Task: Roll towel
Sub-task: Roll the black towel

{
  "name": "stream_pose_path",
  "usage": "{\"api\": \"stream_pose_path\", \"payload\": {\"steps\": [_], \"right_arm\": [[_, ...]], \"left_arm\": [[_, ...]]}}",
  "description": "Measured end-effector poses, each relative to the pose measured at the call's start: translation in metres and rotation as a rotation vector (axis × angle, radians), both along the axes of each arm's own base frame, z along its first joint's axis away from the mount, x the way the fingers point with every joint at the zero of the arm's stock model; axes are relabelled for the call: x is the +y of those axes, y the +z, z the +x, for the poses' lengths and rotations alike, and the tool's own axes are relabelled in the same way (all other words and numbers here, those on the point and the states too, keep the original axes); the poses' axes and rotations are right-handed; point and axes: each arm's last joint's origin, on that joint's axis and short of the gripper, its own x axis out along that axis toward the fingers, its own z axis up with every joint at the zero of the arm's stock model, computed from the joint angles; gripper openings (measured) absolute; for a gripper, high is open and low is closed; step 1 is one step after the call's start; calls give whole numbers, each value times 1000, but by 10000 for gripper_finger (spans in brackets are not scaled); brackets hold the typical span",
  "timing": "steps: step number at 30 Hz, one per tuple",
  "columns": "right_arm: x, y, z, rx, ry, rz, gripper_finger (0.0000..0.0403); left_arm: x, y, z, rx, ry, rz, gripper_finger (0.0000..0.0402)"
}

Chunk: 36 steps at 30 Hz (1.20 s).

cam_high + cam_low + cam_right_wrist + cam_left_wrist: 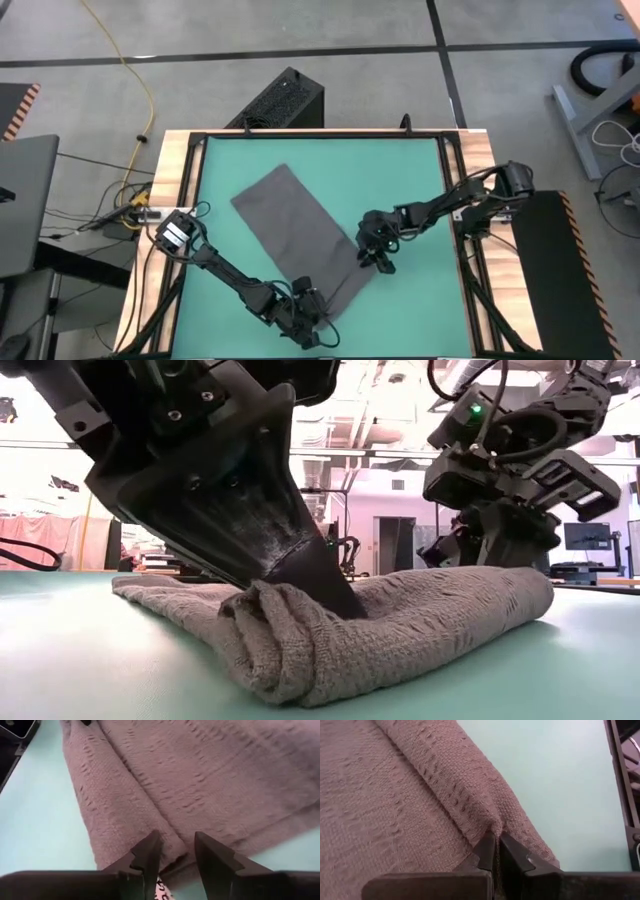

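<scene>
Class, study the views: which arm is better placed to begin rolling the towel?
Probably the left. Its pincer is shut on the towel at the folded near end, while the right pincer stands open at the side edge.

We see bright, even light from above. In the low view, the room behind the towel (pixel 400 625) glows white with glare. The left hand (pixel 300 575) there looks big, dark and a bit blurry.

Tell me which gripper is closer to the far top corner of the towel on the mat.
Right. The right gripper sits at the towel's right edge, partway up; the left gripper pinches the bottom end, farthest from that corner.
</scene>
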Motion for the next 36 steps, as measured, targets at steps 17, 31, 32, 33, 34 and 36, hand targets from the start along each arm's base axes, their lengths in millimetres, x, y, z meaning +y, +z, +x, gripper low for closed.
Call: {"api": "stream_pose_path", "payload": {"steps": [17, 31, 32, 33, 34, 36], "right_arm": [[14, 2, -8, 189, 4, 220, 128], [12, 64, 3, -167, 163, 107, 131], [13, 65, 3, -185, 181, 98, 134], [15, 65, 3, -198, 195, 91, 138], [17, 66, 3, -213, 214, 82, 143], [24, 66, 2, -243, 268, 61, 154]], "left_arm": [[2, -10, -1, -79, -72, -160, 0], [11, -23, -8, -163, -43, -202, 0], [11, -23, -8, -165, -43, -202, 0], [11, -22, -8, -170, -45, -203, 0], [11, -22, -8, -174, -48, -200, 0], [11, -22, -8, -176, -49, -197, 0]]}}
